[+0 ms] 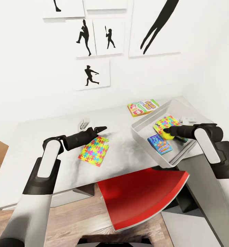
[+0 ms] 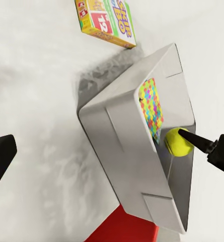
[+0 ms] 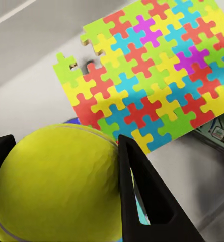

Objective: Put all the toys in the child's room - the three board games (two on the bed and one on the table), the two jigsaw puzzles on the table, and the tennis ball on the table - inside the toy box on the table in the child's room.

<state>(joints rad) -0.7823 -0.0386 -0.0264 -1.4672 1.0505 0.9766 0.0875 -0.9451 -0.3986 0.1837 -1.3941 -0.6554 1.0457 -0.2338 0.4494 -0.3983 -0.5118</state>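
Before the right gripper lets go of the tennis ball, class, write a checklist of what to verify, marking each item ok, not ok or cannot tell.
1. Tennis ball held in the right gripper: ok.
2. Ball above the toy box interior: ok.
3. Landing spot free: not ok; a jigsaw puzzle and a blue board game lie beneath.
4. Left gripper outside the box: ok, over the second puzzle on the table.
5. Ball's height above the contents: cannot tell.
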